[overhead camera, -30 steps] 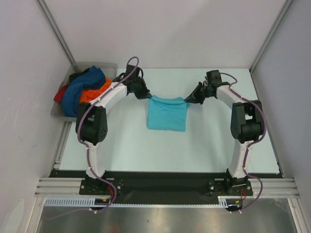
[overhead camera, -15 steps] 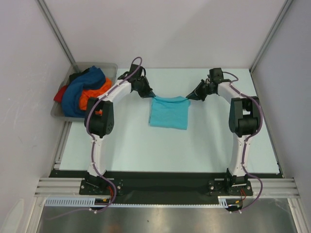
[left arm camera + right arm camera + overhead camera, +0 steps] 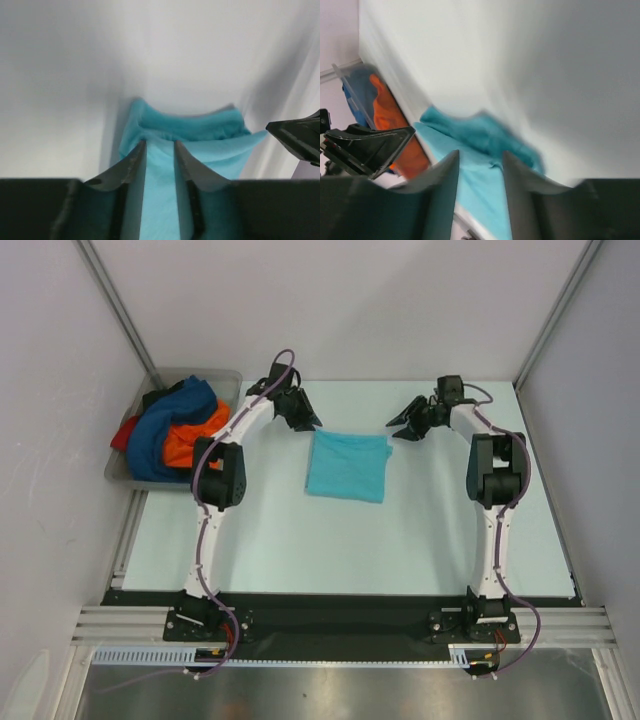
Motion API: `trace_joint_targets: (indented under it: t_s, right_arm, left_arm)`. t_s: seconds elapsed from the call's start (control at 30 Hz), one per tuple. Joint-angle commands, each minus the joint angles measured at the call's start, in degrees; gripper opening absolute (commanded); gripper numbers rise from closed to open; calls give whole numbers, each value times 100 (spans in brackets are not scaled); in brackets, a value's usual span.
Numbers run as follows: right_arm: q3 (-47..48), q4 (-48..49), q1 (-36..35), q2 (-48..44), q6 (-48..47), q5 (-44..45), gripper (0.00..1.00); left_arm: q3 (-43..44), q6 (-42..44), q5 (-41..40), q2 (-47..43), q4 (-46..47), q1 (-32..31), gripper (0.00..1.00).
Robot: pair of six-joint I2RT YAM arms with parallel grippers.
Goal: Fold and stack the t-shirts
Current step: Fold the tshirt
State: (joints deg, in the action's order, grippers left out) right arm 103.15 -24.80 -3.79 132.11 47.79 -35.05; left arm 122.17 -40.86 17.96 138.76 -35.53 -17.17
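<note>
Lying flat on the tabletop [image 3: 260, 530], just above centre of the top view, the turquoise t-shirt [image 3: 347, 467] is folded into a rough rectangle. The left tool [image 3: 306, 421] sits just off the shirt's upper left corner and, as far as this view shows, is not touching it. The right tool [image 3: 399, 427] sits just off the upper right corner, likewise apart. Both tools point inward at each other across the shirt's upper edge.

Left wrist view: the left tool's fingers [image 3: 132, 165] stand apart with a narrow gap and nothing pinched. Turquoise cloth shows through the gap and beyond the tips, bunched in a soft ridge at its far edge. The right tool's tip enters at the right margin.

Right wrist view, blurred: the right tool's fingers [image 3: 442, 185] are also spread and empty, with turquoise cloth beyond them. The left tool shows at lower left.

A grey tray [image 3: 222, 377] at the upper left of the top view holds a heap. The dark blue t-shirt [image 3: 160, 440] lies on top, the orange t-shirt [image 3: 192, 434] shows at its right and the red t-shirt [image 3: 124, 433] peeks out at the left.
</note>
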Motion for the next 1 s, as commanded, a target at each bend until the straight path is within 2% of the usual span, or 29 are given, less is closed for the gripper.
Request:
trace_joint_targets:
  t_s: [0.0,0.03,0.07,0.1,0.13,0.23,0.3,0.33,0.37,0.5,0.53,0.6,0.63,0.67,0.7,0.77,0.97]
  right_arm:
    - [959,-68,572,428,-217,77,50]
    - [1379,-156,633,464,-383,-88,60]
    - [1539,-366,686,456,-480,-160,60]
    - [1672,-525,687,403,-638,-99,60]
    - [1682,-665,678,168,-779,101,59]
    - [1297,-965,608,-516,-1245,261,56]
    - [200,-240,398,-1053,-1307,201,53]
    - [-291,147,231,-1561,-1255,139,51]
    - [-1062,968,125,-1731,-1168,95,47]
    - [-2403,3064,-454,-2076,-107,-160,43]
    - [-2518,3417,-638,-2041,62,-160,42]
    - [-2747,4209,-780,-1752,570,-160,33]
    - [-2791,4472,-877,-1629,756,-160,26]
    - [-2827,4962,-904,-1462,923,-178,13]
    - [-2871,5280,-921,-1182,1090,-213,8]
    - [-2933,5843,-939,-899,1478,-213,4]
    - [-2617,6424,-860,-29,1759,-125,2]
  left_arm:
    - [1208,516,-326,406,-568,213,35]
    - [1343,631,-423,354,-717,223,39]
    - [1379,745,-529,249,-762,231,43]
    - [1319,964,-730,109,-780,223,54]
    - [1231,1053,-793,-232,-798,231,60]
    - [538,1370,-1170,-875,-755,153,61]
    - [-515,1458,-1023,-1648,-396,73,58]
    - [-945,1415,-683,-1903,137,47,55]
    - [-1741,1353,-540,-2384,438,-14,50]
    - [-3425,688,355,-3047,2204,-208,46]
    - [-3663,528,575,-3056,2991,-225,45]
    - [-4112,90,1042,-2874,3647,-278,44]
    - [-4174,-9,1113,-2776,4050,-287,42]
    - [-4227,-88,1175,-2636,4219,-296,40]
    - [-4245,-271,1201,-2513,4369,-287,40]
    - [-4237,-474,1271,-2117,4930,-261,40]
    - [-3605,-940,1368,-993,5547,-138,38]
